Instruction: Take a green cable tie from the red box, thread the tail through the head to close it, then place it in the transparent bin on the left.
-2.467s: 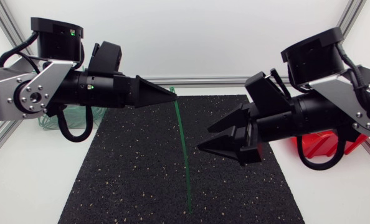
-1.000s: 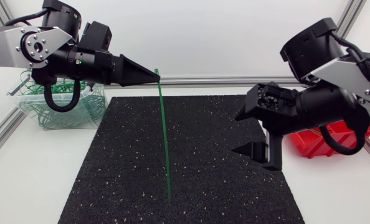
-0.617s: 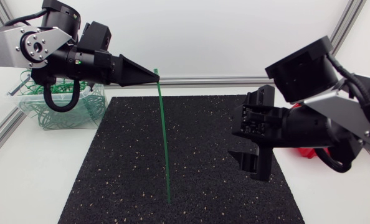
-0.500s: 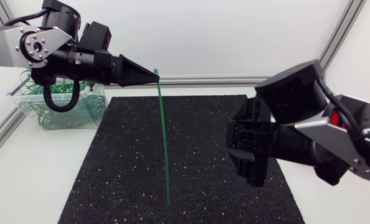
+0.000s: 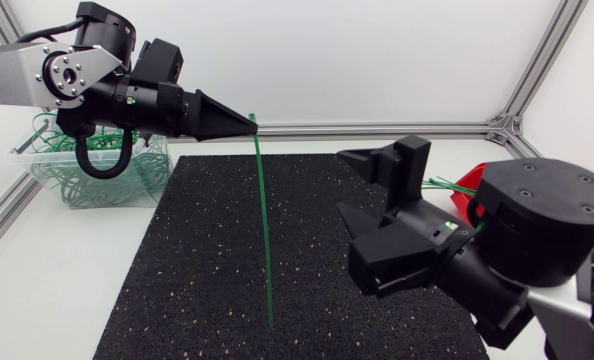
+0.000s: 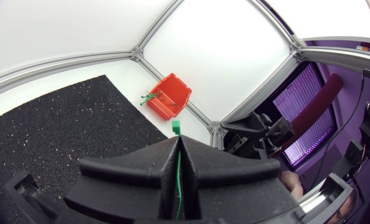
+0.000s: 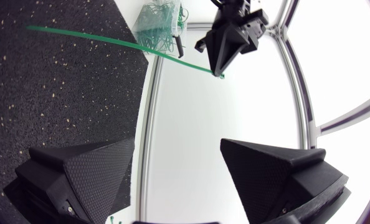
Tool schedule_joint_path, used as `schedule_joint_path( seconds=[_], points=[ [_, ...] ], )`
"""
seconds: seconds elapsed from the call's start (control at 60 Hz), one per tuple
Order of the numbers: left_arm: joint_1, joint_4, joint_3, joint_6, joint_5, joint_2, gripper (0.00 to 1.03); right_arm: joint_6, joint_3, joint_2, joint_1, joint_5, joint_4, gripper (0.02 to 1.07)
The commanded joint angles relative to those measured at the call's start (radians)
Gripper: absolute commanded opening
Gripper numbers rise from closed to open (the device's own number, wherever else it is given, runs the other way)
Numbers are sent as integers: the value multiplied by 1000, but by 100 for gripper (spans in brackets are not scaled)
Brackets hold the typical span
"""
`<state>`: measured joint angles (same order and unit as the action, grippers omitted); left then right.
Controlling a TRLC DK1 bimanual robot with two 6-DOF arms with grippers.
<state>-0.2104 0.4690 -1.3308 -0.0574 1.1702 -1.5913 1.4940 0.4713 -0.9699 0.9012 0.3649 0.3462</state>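
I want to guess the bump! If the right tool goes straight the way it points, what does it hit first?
Probably the green cable tie hanging from the left tool. The right tool is open and aims toward it. Depth is hard to judge, so it might miss.

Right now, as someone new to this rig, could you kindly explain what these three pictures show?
Two robot arms work at a table. One picture looks down from above; the other two come from a camera on each arm's wrist. The left gripper is shut on a green cable tie, which hangs down over the black mat. The right gripper is open and empty. Green ties poke out of the red box; the transparent bin holds more.
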Motion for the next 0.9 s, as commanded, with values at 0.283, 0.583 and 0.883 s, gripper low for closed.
schedule_joint_path(
  seconds=[0.283,0.583,0.883],
  points=[
    [5,39,-67,-27,14,-59,4,374,-85,-194,21,-208,264,102],
    [32,132,-97,-45,71,-99,4,574,-142,-314,11,-466,422,103],
    [77,258,-108,-99,149,-180,3,620,-135,-406,-1,-613,487,103]
  ],
)
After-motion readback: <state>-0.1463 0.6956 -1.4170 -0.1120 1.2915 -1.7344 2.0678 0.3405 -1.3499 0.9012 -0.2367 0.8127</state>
